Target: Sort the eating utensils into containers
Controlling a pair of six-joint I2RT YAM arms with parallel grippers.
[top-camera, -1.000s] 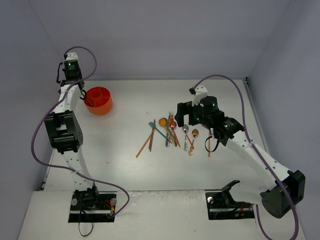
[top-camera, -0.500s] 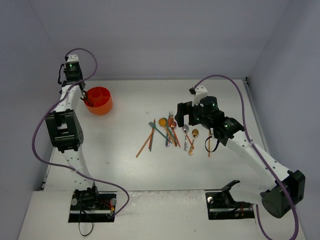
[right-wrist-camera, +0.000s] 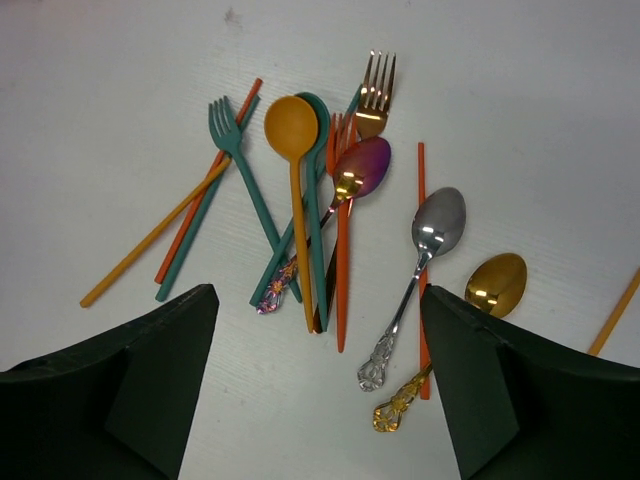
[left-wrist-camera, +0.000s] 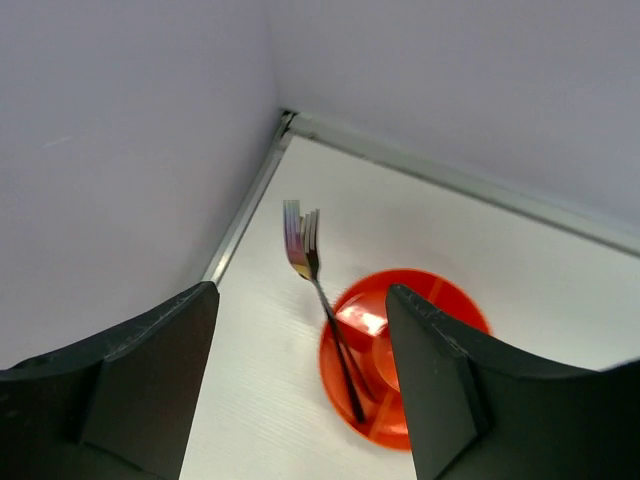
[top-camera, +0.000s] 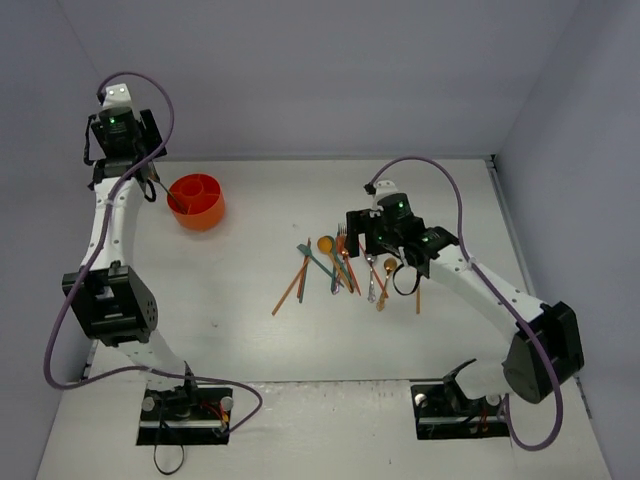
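Observation:
The orange-red cup (top-camera: 197, 201) (left-wrist-camera: 440, 292) stands at the far left of the table. A black fork (left-wrist-camera: 322, 296) (top-camera: 160, 190) leans in it, tines up and out over the rim. My left gripper (left-wrist-camera: 300, 395) (top-camera: 138, 172) hangs open above it and touches nothing. The other utensils (top-camera: 342, 264) lie in a loose pile mid-table: a teal fork (right-wrist-camera: 236, 152), an orange spoon (right-wrist-camera: 292, 130), a gold fork (right-wrist-camera: 377, 86), a purple spoon (right-wrist-camera: 362, 166), a silver spoon (right-wrist-camera: 437, 226), a gold spoon (right-wrist-camera: 497, 284) and several chopsticks (right-wrist-camera: 170, 230). My right gripper (right-wrist-camera: 320, 390) (top-camera: 376, 236) hovers open over them.
A single orange chopstick (top-camera: 418, 296) (right-wrist-camera: 616, 310) lies apart, right of the pile. The side wall and its metal floor strip (left-wrist-camera: 248, 205) run close by the cup on the left. The back wall stands behind it.
My left gripper has opened, let go of the black fork into the cup, and drawn up and back. My right gripper has shifted left over the pile and narrowed slightly.

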